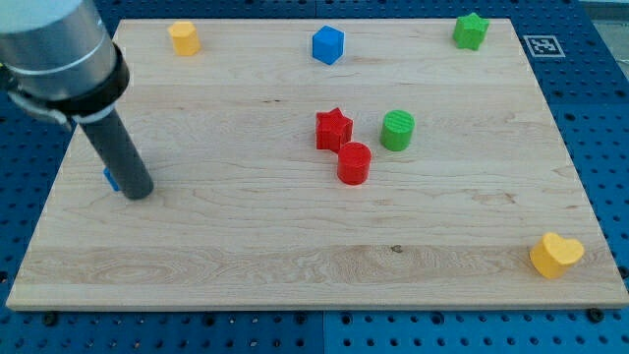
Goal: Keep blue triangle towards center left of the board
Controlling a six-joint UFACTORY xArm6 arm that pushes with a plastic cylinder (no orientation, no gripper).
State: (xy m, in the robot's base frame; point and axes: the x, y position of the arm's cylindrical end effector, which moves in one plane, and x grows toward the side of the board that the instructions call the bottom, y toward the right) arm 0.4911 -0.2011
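Note:
The blue triangle [110, 178] is almost wholly hidden behind my rod at the board's left side, about mid-height; only a small blue sliver shows at the rod's left edge. My tip [138, 192] rests on the board right against that sliver, on its right and slightly toward the view's bottom. The rod leans up toward the view's top left.
A blue cube [328, 44], a yellow block [184, 37] and a green star [471, 30] stand along the top edge. A red star [333, 129], a red cylinder [354, 163] and a green cylinder [398, 130] cluster near the centre. A yellow heart [555, 255] lies at the bottom right. The wooden board [295, 265] sits on blue pegboard.

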